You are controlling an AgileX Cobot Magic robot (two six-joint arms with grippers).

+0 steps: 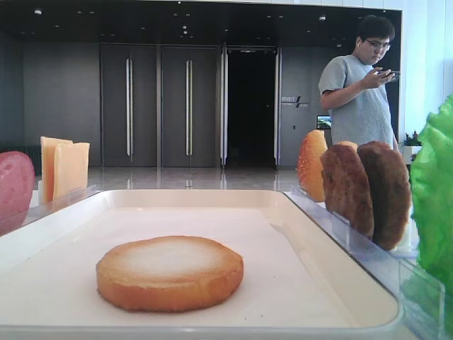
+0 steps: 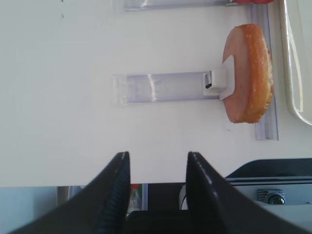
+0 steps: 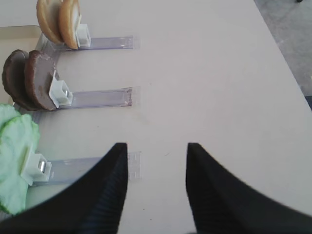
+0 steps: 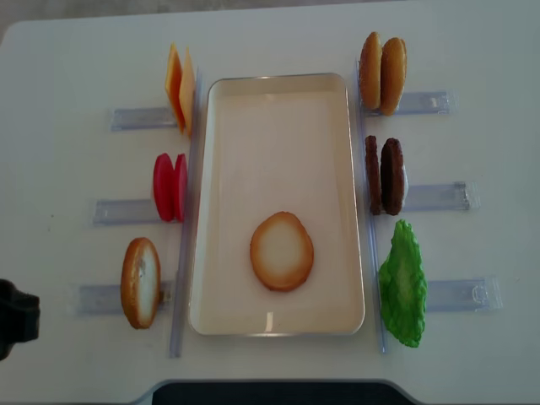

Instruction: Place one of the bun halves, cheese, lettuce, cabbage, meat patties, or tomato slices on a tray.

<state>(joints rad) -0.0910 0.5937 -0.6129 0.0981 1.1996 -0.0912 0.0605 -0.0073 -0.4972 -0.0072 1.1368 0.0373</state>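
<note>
A white tabletop (image 4: 278, 34) is seen carrying a cream-white tray (image 4: 278, 84) at its middle, and one bun half (image 4: 282, 251) lies flat on the tray floor, pale face up, toward the near end. Clear slotted holders (image 4: 434, 196) are ranged along both sides: lettuce (image 4: 402, 283), two meat patties (image 4: 384, 175) and a bun pair (image 4: 381, 72) on the right; cheese (image 4: 179, 86), red slices (image 4: 169, 186) and another bun half (image 4: 140, 281) on the left. The left gripper (image 2: 156, 168) and right gripper (image 3: 156, 161) are held over bare tabletop, jaws apart, nothing between them
</note>
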